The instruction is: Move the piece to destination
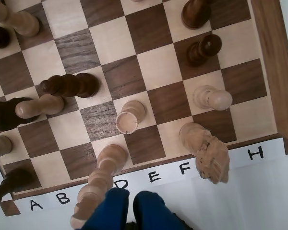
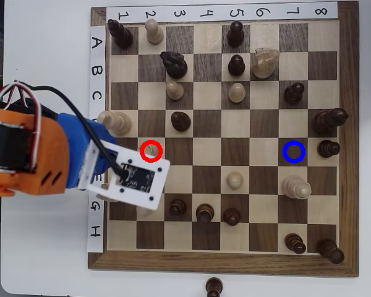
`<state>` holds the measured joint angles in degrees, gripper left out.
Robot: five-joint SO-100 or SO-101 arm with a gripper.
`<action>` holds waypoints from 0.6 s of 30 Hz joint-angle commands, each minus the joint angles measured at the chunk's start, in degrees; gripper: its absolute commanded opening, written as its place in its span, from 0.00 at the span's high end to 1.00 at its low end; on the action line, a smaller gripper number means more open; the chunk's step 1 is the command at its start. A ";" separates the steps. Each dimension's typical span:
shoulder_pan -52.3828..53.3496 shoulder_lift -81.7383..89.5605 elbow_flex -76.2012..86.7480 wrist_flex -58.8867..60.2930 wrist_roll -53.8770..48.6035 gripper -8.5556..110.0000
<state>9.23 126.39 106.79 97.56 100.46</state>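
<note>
On the light square ringed in red (image 2: 151, 142), second column of row E in the overhead view, stands the piece (image 2: 151, 151), upright on its base with its long axis vertical. From above only its round cream top shows. In the wrist view the piece (image 1: 130, 116) leans toward the lower left of the picture, and its notched round head shows clearly.

The destination (image 2: 293, 151), a dark square with a blue ring, lies well apart on the same row, and the four squares between them are bare. A dark pawn (image 2: 180, 120) stands diagonally beside the piece, and a tall cream piece (image 2: 114, 121) stands near the board's edge. Around the destination are a cream piece (image 2: 295, 186) just below it and a dark pawn (image 2: 328, 148) beside it.

In the wrist view the gripper (image 1: 132, 195) enters from the bottom edge. Its blue fingers (image 1: 151, 206) are slightly parted and hold nothing, short of the piece. The tall cream piece and a cream knight (image 1: 209, 153) flank it. In the overhead view the white camera board (image 2: 133, 179) hides the gripper and a cream piece beneath it. A dark piece (image 2: 214, 287) on the tabletop (image 2: 49, 260) is cut off at the bottom edge.
</note>
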 commanded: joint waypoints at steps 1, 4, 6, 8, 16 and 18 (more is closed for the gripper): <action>-2.29 3.16 3.96 -6.33 19.51 0.85; -2.29 3.34 7.03 -10.99 18.28 0.82; -2.37 3.60 9.05 -13.18 18.28 0.81; -2.64 3.60 10.81 -14.50 18.02 0.81; -3.52 3.78 17.23 -18.46 17.31 0.81; -4.13 3.78 17.75 -19.07 17.49 0.80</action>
<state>7.38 126.39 122.61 84.11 100.46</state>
